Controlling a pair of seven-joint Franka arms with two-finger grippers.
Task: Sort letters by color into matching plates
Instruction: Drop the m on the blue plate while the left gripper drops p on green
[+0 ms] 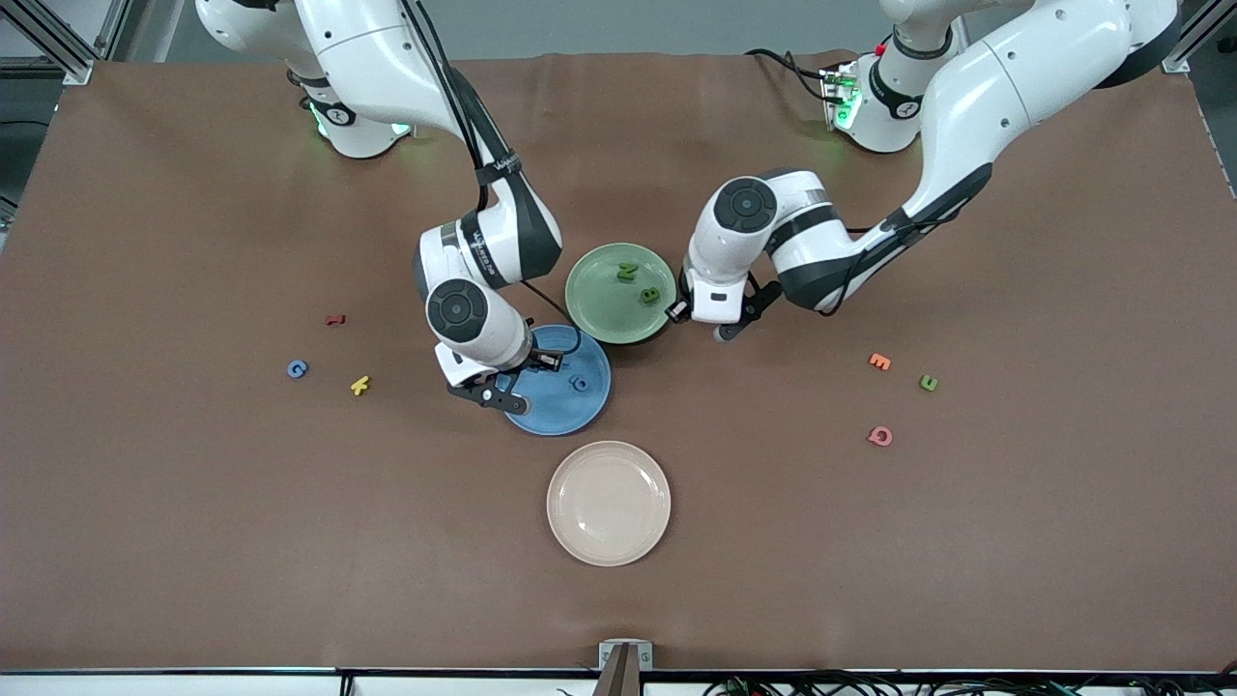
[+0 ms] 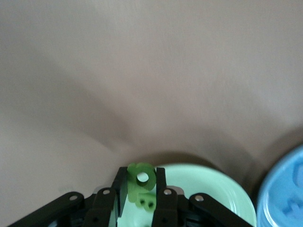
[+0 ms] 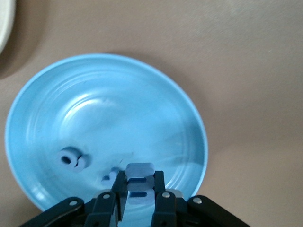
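My left gripper (image 1: pixel 698 319) hangs over the rim of the pale green plate (image 1: pixel 597 307) at the end toward the left arm. In the left wrist view it (image 2: pixel 140 176) is shut on a green letter (image 2: pixel 134 190) above that plate (image 2: pixel 213 194). Two green letters (image 1: pixel 627 273) (image 1: pixel 649 296) lie in the plate. My right gripper (image 1: pixel 510 387) is over the blue plate (image 1: pixel 556 411). In the right wrist view it (image 3: pixel 140 179) is shut on a blue letter (image 3: pixel 140 169) above that plate (image 3: pixel 156 109). Two blue letters lie in the blue plate.
A blue letter (image 1: pixel 298 368), a yellow K (image 1: pixel 359 386) and a red letter (image 1: pixel 334 319) lie toward the right arm's end. A green letter (image 1: pixel 928 383), an orange letter (image 1: pixel 878 362) and a pink letter (image 1: pixel 879 436) lie toward the left arm's end. A cream plate (image 1: pixel 608 503) sits nearest the front camera.
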